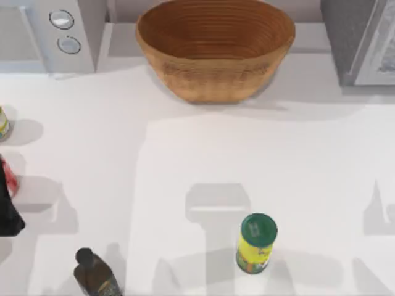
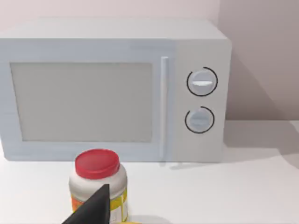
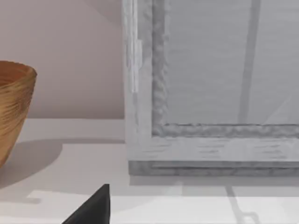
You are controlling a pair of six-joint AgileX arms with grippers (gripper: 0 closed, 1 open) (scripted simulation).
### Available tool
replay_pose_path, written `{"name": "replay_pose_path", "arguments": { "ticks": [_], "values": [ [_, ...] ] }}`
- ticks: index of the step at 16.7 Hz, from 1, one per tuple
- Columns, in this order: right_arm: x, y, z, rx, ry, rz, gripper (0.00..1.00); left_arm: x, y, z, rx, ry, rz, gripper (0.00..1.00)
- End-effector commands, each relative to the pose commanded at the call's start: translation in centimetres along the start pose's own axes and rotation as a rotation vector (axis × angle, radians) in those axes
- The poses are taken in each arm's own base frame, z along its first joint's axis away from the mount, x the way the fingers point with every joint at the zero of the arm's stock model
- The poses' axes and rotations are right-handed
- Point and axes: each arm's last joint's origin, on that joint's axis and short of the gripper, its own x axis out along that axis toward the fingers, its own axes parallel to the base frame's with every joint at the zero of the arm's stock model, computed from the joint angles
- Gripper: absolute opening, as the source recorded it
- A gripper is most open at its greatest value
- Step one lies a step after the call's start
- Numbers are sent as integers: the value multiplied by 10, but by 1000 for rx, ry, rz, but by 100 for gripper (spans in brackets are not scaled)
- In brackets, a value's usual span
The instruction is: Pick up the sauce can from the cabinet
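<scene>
wicker basket [image 1: 215,46], microwave [image 2: 112,88], green-lidded can [image 1: 256,242], dark bottle [image 1: 95,274].

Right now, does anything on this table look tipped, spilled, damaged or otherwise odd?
Nothing stands out. The green-lidded yellow can, the dark bottle and the red-lidded jar stand upright, the woven basket sits level, and nothing is spilled on the table. The cabinet door looks shut.

A woven basket [image 1: 214,46] sits between the white appliance [image 1: 52,34] and the cabinet [image 1: 361,40].
</scene>
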Motion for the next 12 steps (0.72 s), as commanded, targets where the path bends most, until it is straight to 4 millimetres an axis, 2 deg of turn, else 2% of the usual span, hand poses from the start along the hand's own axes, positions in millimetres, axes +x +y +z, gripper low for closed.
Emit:
{"name": "replay_pose_path", "arguments": {
  "ticks": [3,6,9,12],
  "values": [
    [0,0,3,0,0,-1,100,0,0,0,0,0,0,100],
    [0,1,27,1,7,-6,100,0,0,0,0,0,0,100],
    [4,3,74,1,13,-6,100,0,0,0,0,0,0,100],
    [16,7,136,-1,18,-2,100,0,0,0,0,0,0,100]
  ]
}}
